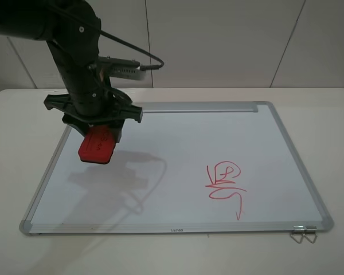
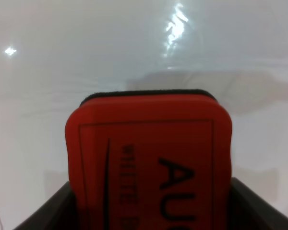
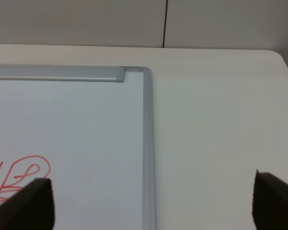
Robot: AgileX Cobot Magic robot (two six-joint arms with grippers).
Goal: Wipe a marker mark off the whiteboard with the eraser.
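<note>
Broadly, the white bench (image 1: 23, 114) carried the whiteboard (image 1: 178, 137), lying flat w/ its tray bar (image 1: 200, 107) at the far edge. The left arm (image 1: 74, 63) hung over the board's far-left part, left jaws shut tight on the red eraser (image 1: 96, 146), which looked tilted and lifted well clear of the surface, judging by its shadow. Right jaws, seen only in the wrist view, stood wide open, empty. Only a curly scribble (image 1: 225, 183) w/ a tail showed. No boxy marker mark was visible, so prob. wiped already, or hidden under the eraser; couldn't tell.
</note>
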